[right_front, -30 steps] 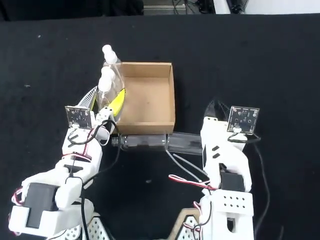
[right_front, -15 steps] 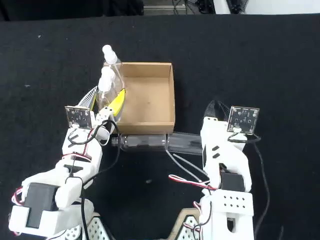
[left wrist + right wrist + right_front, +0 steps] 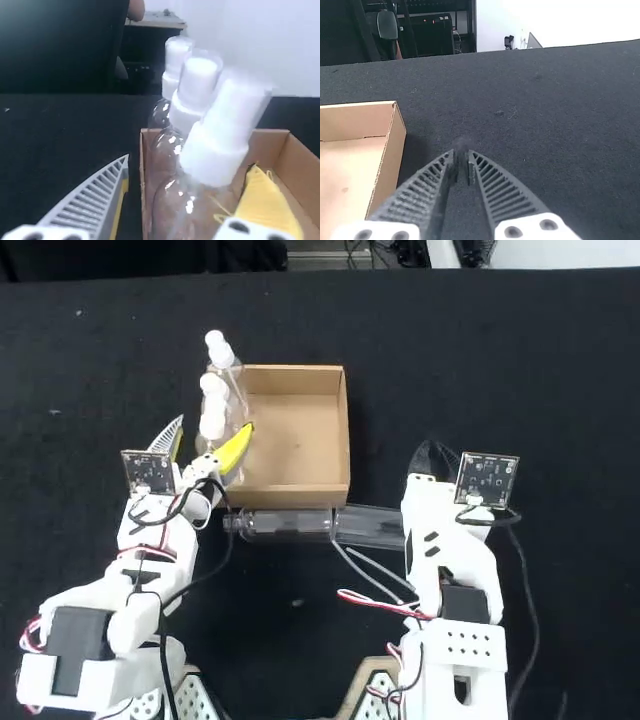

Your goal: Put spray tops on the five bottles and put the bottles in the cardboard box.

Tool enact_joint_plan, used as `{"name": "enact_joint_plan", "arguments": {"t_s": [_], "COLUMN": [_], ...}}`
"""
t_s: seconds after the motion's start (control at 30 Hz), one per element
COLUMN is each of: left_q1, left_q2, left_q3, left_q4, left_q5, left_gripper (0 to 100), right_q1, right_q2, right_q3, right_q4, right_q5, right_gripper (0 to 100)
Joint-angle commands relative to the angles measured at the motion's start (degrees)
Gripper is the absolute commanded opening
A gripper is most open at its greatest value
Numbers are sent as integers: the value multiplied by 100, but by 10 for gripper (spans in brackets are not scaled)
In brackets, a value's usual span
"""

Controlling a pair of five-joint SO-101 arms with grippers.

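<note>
Change: the left gripper point(image 3: 214, 424) now stands wider than half a second ago. In the high view its grey finger point(image 3: 168, 435) has swung out toward the left edge.
Left gripper: jaws spread. The grey finger stands off the glass, and the yellow finger point(image 3: 265, 200) sits close on the other side, inside the box. Nothing looks clamped.
Nearest bottle point(image 3: 182, 205): upright between those fingers at the left wall of the cardboard box point(image 3: 296, 486), with a white spray top point(image 3: 227, 125) on it.
Other capped bottles: two more stand in line behind it, the middle one point(image 3: 197, 82) and the far one point(image 3: 176, 55). Whether the far one is inside the box I cannot tell.
Right gripper point(image 3: 461, 162): fingertips pressed together, empty, over the black table point(image 3: 520, 370) at lower right of the box.
Lying bottles: two clear ones, point(image 3: 285, 523) and point(image 3: 370, 527), lie flat just below the box's near wall. No white top shows on either.
Meaning: this reads as a release, with one capped bottle delivered. The two lying bottles likely remain to be capped and boxed.
</note>
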Motion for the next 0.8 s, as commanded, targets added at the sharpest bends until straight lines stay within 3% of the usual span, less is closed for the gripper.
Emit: {"name": "enact_joint_plan", "arguments": {"t_s": [0.0, 0.37, 0.57, 0.77], "left_q1": [-136, 13, -40, 31], "left_q2": [-35, -176, -1319, -2945], "left_q3": [-48, -40, 233, 585], "left_q4": [53, 44, 167, 1714], "left_q5": [9, 0, -44, -35], "left_gripper": [245, 245, 245, 245], "right_q1": [97, 97, 97, 88], "right_q2": [-101, -101, -101, -101], "right_q3": [-31, -31, -22, -22], "right_q4": [-158, -158, -158, -158], "right_q5": [-44, -44, -44, -44], "right_gripper": [22, 22, 22, 22]}}
